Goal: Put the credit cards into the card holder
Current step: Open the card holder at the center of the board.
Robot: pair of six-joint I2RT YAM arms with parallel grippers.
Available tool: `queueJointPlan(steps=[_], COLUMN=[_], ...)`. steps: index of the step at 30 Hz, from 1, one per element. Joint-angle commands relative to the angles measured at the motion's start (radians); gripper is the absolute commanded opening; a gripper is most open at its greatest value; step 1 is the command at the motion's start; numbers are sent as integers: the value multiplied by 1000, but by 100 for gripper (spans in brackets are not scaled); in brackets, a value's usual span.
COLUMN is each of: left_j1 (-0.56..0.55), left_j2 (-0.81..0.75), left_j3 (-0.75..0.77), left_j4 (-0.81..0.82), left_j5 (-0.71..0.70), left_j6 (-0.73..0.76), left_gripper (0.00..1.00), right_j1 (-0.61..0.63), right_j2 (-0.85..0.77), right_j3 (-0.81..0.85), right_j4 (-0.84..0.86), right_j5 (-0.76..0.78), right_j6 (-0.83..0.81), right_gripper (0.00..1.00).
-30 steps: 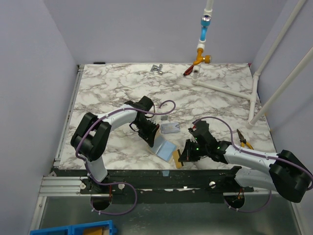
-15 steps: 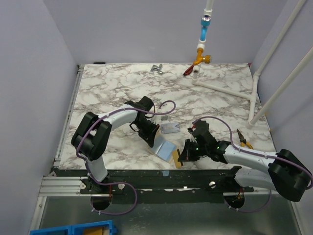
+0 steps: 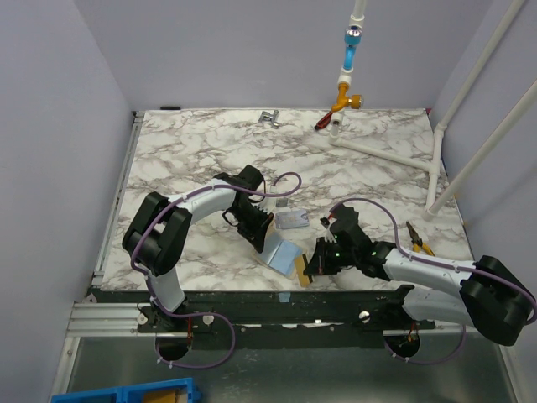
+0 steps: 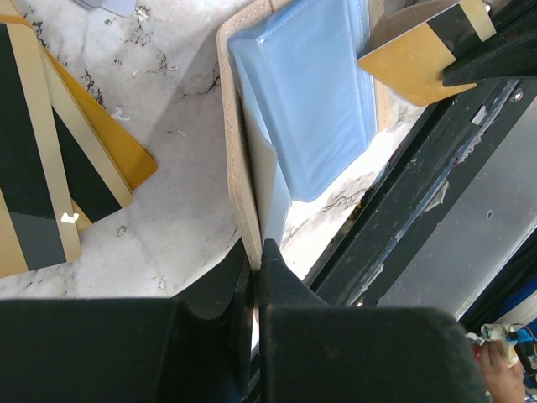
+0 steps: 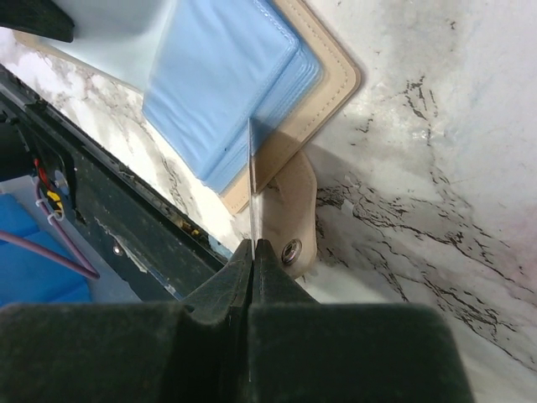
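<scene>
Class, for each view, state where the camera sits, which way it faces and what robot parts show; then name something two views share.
Top external: above and behind the bases, looking down at the marble table; the left arm and right arm show.
Left wrist: on the left arm, looking down past the left gripper pinching the card holder edge.
Right wrist: looking down past the right gripper, which pinches a credit card edge-on.
Shared: both wrist views show the card holder.

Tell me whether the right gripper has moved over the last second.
Yes, slightly: the right gripper, shut on a gold credit card, has edged left toward the card holder, which has not shifted.
</scene>
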Motion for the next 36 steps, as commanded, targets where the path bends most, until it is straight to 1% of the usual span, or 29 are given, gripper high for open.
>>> queueJointPlan(steps=[1,6,7,16,24,32,36], left_j1=[-6,-7,-7,-6,-7,-7,-7], left_j2=[0,-2,-4,-7,-12,-12,-15], left_j3=[22,22,21,20,18,21,22], left_j4=[-2,-4,-4,-1,-1,-2,-2], left_j5=[20,19,19,19,12,11,12], left_j6=[12,13,13,13,14,11,10], left_gripper=[0,0,0,0,0,0,0], right_j1=[-1,-2,-2,-2,-2,-2,-2], right_j2=[16,44,43,76,45,91,155], right_j3=[18,33,33,28,27,135,211], right_j4=[38,39,67,95,83,-55,-119], right_j5=[-13,-22,-23,-43,-31,-12,-25], right_j6=[-24,-36,-38,-39,-40,-103,-152], right_gripper=[1,1,1,1,1,1,1])
